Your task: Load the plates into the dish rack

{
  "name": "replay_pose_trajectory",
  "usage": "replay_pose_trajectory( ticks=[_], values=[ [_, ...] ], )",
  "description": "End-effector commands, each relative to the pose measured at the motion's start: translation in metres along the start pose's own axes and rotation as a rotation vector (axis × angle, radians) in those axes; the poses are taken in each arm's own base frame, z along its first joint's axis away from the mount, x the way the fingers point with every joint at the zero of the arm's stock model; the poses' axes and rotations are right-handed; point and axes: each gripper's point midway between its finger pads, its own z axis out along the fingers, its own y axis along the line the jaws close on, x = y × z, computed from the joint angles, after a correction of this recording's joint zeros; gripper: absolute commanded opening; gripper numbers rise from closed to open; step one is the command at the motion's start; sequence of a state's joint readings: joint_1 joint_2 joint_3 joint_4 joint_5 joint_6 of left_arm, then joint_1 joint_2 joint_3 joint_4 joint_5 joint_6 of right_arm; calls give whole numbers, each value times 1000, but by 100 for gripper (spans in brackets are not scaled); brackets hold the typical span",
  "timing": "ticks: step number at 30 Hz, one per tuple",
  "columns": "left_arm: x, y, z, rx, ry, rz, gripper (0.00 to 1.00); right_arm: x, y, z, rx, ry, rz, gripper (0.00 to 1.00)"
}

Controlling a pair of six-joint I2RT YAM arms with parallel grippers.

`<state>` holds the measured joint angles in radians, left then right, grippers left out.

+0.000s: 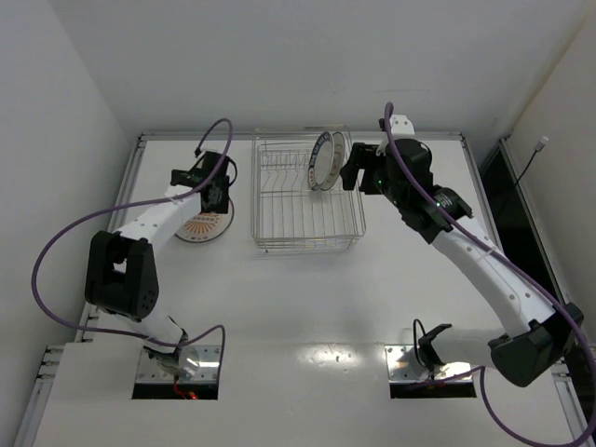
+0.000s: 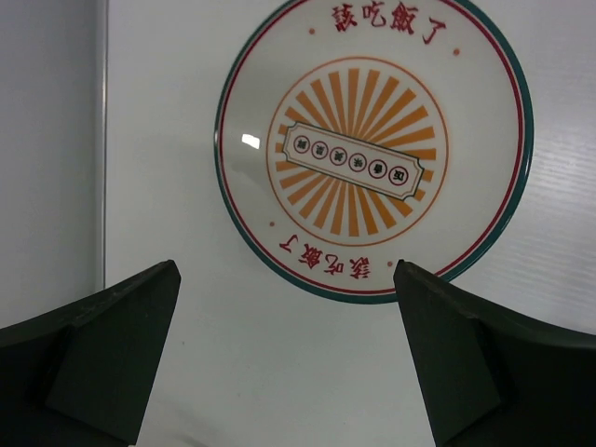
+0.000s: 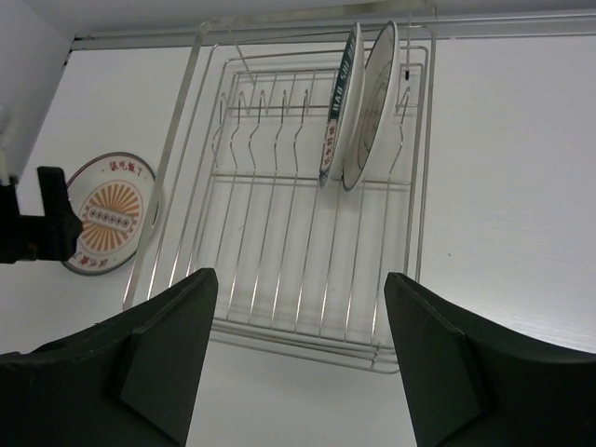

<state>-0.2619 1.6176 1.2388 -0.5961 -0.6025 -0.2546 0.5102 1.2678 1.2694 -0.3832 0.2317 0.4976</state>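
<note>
The silver wire dish rack stands at the table's middle back. Two plates stand upright in its right slots: the blue-rimmed plate and the patterned plate right of it. The orange sunburst plate lies flat on the table left of the rack; it also shows in the right wrist view. My left gripper is open and empty, hovering over that plate's near rim. My right gripper is open and empty, above the rack's right side.
White walls close in the table at the back and both sides. A raised rail runs along the back edge. Purple cables loop off both arms. The rack's left slots hold nothing.
</note>
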Motion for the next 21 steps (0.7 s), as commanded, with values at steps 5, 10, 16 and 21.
replay_pose_trajectory(
  ticks=[5,10,16,21],
  values=[
    [17,-17,12,110,-93,98,100,-9,6,-24,-65,-48,14,70],
    [22,-27,16,167,-158,155,100,2,10,-26,-95,4,7,70],
    [43,-45,14,302,-223,274,91,0,14,-36,-121,37,-37,70],
    [41,-31,20,215,-254,301,89,-11,11,-48,-106,19,-57,72]
  ],
)
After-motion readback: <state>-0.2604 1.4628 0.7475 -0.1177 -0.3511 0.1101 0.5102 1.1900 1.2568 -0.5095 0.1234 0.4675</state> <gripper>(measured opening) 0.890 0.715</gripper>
